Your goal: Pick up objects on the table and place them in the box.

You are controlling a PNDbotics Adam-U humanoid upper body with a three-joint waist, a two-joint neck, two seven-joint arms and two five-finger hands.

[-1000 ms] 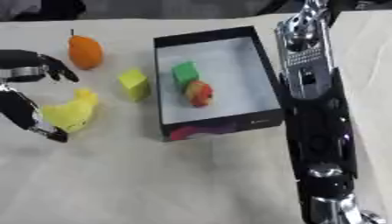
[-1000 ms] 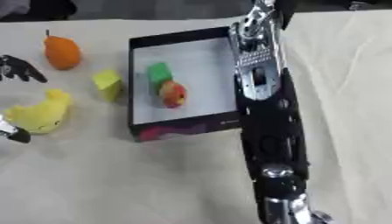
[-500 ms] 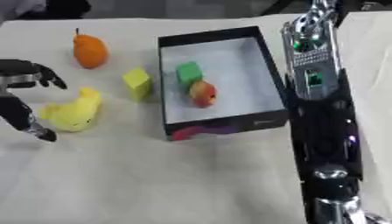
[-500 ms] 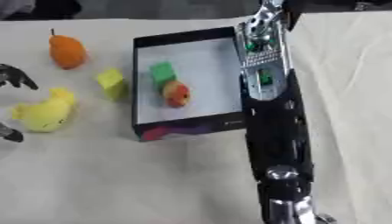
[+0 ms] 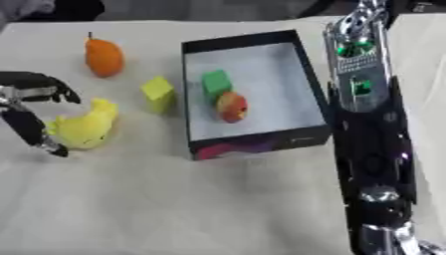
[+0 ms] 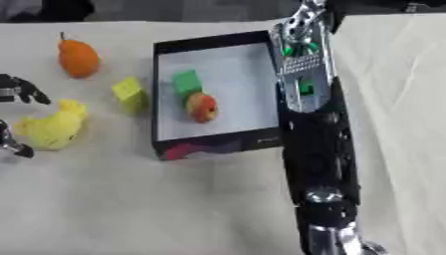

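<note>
since a second ago the whole scene has slid a little toward the right in the frame, which reads as the head shifting, while the left hand (image 5: 33, 107) has stayed beside the yellow duck (image 5: 84, 127) and nothing on the table has changed places. from the left eye, that hand comes in at the left edge with its dark fingers (image 5: 39, 84) spread over the duck's upper left and another dark finger reaching down past the duck's lower left; it is spread around the toy, not clenched, and whether it touches the duck cannot be told. the duck lies on the table (image 5: 174, 199), left of the box (image 5: 253, 142). an orange pear (image 5: 104, 57) with a thin stem stands farther back, and a yellow block (image 5: 159, 92) sits between the duck and the box's left wall, close to it. inside the black box with its pale floor rest a green block (image 5: 216, 82) and, just in front of it, a red and yellow apple (image 5: 231, 106). from the right eye, the right arm (image 6: 313, 134) runs as a long black and silver column from the top down along the box's right wall to the bottom edge; green lights show near its upper end, and its hand's state cannot be told.
</note>
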